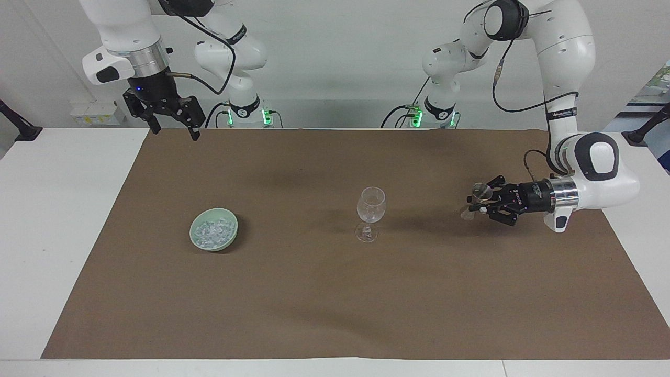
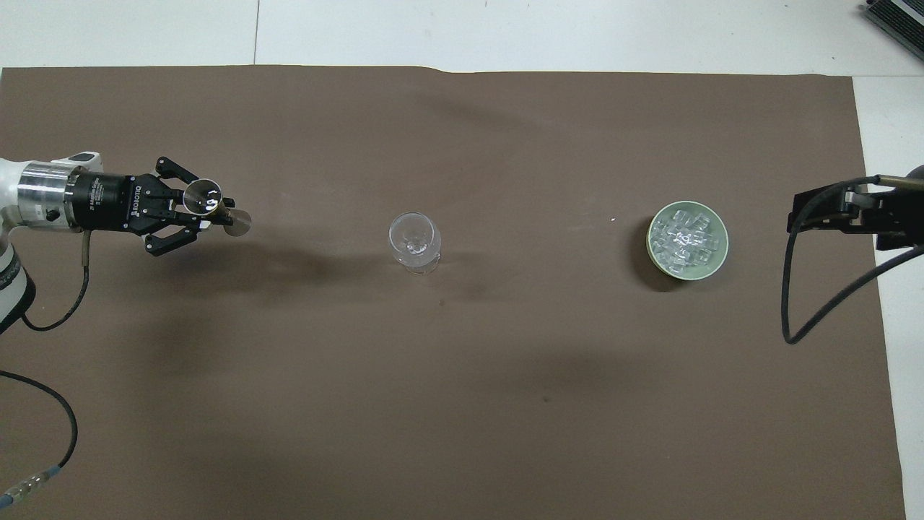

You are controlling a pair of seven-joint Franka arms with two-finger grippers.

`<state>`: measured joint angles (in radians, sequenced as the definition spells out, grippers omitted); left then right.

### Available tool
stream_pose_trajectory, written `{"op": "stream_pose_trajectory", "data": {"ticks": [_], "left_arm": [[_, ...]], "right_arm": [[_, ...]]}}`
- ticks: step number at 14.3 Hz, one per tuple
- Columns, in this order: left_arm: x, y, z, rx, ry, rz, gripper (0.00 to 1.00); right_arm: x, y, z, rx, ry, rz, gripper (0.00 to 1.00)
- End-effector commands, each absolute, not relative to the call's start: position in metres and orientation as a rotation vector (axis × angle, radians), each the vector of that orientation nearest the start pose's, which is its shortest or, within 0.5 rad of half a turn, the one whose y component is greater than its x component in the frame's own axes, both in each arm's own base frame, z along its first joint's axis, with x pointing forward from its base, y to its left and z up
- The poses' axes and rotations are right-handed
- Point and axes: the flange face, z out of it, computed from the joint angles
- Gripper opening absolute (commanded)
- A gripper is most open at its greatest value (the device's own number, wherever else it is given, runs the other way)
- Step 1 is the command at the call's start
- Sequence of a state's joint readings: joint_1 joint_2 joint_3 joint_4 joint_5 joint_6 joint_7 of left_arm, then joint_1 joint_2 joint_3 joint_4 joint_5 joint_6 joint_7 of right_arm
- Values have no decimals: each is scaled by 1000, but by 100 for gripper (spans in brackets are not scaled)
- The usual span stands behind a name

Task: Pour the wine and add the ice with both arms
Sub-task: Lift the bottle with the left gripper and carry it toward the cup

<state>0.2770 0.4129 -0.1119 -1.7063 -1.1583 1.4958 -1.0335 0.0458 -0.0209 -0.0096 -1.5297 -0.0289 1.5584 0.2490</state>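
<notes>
The right gripper [image 1: 172,127] hangs over the mat's short edge, at the right arm's end of the table, with its fingers spread and nothing between them. The right arm waits there. In the overhead view only its dark body and a looping cable show at the frame edge; the spread fingers are visible in the facing view alone.

The left gripper [image 1: 479,204] is raised over the brown mat [image 1: 335,293] toward the left arm's end of the table, lying horizontal and pointing toward the wine glass [image 1: 370,212]. Its fingertips are clamped on a shiny metal double-ended jigger [image 1: 477,198]. The facing view shows this held jigger off the mat, roughly upright with its long axis leaning slightly, mouth uppermost. The overhead view shows its round mouth [image 2: 203,197] and its lower cup offset toward the wine glass, which confirms the lean.

The wine glass stands upright near the mat's centre, mouth upward.

The ice [image 1: 212,231] lies heaped in a pale green bowl [image 1: 230,240] toward the right arm's end of the table, well apart from the wine glass. The overhead view shows the separate chunks [image 2: 686,238]; the facing view shows only a glinting mass.
</notes>
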Motion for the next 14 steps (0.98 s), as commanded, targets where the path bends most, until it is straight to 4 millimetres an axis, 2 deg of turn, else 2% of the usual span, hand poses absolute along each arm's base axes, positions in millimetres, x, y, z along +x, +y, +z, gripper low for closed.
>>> {"op": "stream_pose_trajectory", "data": {"ticks": [1,5,9,14], "left_arm": [[620,-17,406,1475,1413,-1185,0],[615,-53,422,1525,1405,-1156,0],[616,-101,431,1559,1447,-1122,0],[603,-126,438,1618,1461,-1109,0]], "right_arm": [[543,14,654,-3125,345,-66,100],[543,14,654,-3125,345,-66,100],[543,14,654,-3125,345,-66,100],[543,14,654,-3125,345,-66,100]]}}
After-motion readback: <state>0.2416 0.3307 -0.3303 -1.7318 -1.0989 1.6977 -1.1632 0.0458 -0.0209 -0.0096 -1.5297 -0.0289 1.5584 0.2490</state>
